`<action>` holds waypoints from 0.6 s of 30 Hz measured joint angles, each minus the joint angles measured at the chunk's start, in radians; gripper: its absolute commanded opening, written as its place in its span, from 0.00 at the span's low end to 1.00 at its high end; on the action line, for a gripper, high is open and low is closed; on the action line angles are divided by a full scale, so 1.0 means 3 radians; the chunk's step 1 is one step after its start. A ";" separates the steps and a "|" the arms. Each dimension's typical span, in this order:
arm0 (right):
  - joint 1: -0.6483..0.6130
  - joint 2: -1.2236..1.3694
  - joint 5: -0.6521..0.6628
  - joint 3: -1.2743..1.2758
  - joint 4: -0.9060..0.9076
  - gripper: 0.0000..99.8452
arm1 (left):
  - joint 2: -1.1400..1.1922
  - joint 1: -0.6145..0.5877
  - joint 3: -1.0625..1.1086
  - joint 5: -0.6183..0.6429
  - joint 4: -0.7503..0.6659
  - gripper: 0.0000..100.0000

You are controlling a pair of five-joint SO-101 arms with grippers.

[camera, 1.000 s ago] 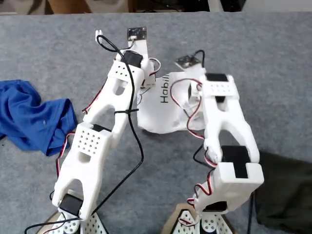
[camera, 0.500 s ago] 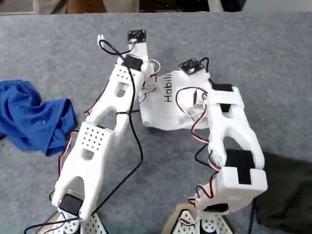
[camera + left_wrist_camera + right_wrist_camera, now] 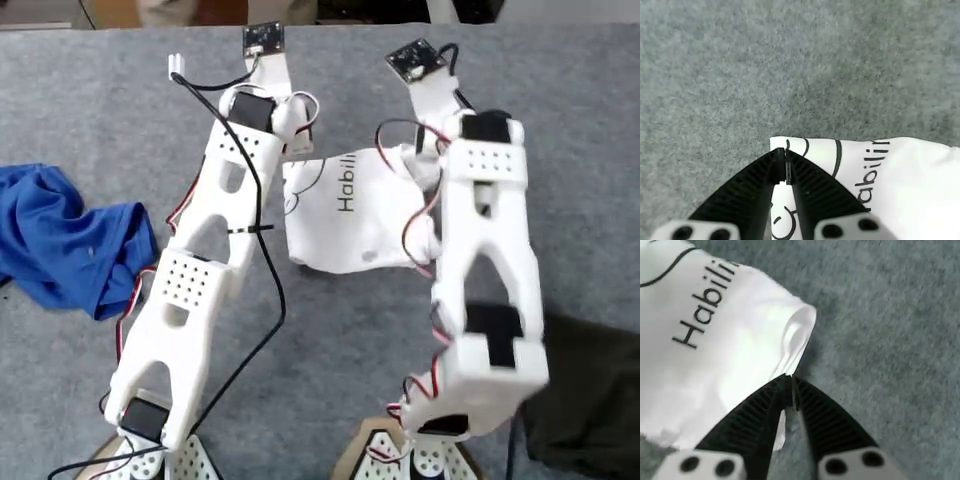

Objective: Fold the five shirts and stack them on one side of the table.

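Left wrist view: left gripper (image 3: 785,167) is shut and empty above a corner of white printed fabric shirt (image 3: 900,190), lying mid-table btwn arms; right gripper (image 3: 790,387) is pinching opposite edge. Right grip is looking shallow, so uneven pull could slip cloth free.

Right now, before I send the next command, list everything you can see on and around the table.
white shirt: 1, white with black print, mid-table between the two arms
blue shirt: 1, blue, crumpled near the table edge on the left arm's side
dark cloth: 1, very dark, by the right arm's base, cut off by the picture's edge
table: 1, grey fuzzy cover, under everything
left arm: 1, white, stretched out to the white shirt
right arm: 1, white, stretched out to the white shirt
left tool: 1, black, shut on nothing, above a corner of the white shirt
right tool: 1, black, shut on the white shirt's rolled edge
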 measured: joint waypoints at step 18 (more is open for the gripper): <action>0.0020 0.2373 -0.0138 -0.2322 0.0435 0.01 | 0.0000 -0.0066 0.1100 0.0005 -0.0726 0.02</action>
